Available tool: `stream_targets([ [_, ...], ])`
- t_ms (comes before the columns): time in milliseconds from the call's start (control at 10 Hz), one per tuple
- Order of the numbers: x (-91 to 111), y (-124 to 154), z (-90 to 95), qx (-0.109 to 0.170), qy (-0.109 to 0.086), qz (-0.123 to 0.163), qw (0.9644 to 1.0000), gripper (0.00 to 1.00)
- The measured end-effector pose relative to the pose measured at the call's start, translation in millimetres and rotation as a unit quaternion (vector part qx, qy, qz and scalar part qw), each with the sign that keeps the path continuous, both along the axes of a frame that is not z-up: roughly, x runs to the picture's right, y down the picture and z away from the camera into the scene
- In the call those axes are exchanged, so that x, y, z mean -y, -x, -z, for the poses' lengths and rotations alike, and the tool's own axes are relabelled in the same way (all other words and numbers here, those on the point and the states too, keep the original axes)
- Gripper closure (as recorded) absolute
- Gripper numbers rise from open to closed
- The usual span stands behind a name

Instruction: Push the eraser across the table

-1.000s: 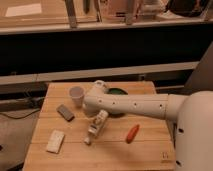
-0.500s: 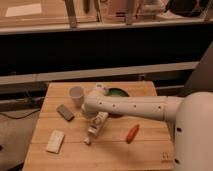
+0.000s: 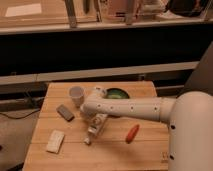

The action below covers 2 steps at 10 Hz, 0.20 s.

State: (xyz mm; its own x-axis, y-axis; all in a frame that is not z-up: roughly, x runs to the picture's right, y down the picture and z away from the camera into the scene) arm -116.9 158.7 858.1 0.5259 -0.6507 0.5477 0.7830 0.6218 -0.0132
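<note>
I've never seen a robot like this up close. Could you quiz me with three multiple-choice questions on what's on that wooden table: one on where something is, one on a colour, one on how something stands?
1. Where is the gripper?
A. above the middle of the table, pointing down
B. off the table, over the floor
C. inside the cup

2. What colour is the long thin item to the right of the gripper?
A. blue
B. orange-red
C. black

3. How does the pale cup stand?
A. tipped on its side
B. upside down
C. upright, mouth up

Answers: 1 A, the arm reaches in from the right and ends over the planks. 2 B, it shows orange-red against the wood. 3 C, its open rim faces up.
</note>
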Motion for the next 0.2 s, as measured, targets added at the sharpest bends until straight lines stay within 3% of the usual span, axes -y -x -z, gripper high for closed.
stream_targets([
  [200, -1.2, 14.1, -1.8, 0.009, 0.002, 0.000, 1.0000, 1.00],
])
